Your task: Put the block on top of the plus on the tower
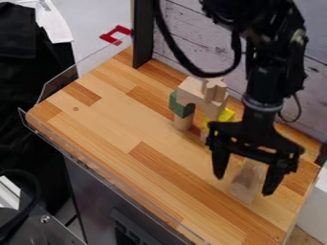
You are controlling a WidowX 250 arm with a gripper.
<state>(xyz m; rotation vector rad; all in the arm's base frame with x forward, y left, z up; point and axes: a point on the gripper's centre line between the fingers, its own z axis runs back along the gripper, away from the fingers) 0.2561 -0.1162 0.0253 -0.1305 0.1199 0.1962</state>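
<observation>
One placement seems left: the plus already tops the tower near the surface's wall-side edge, but the loose block lies by the right corner, between the claw's spread fingers, seemingly ungripped; a yellow block is part of the tower

no text, label, brand or number can be read. just past the table's upper left edge is a red mark with squared bends, like an open bracket; whether it is a letter or a sign, i cannot tell.
</observation>
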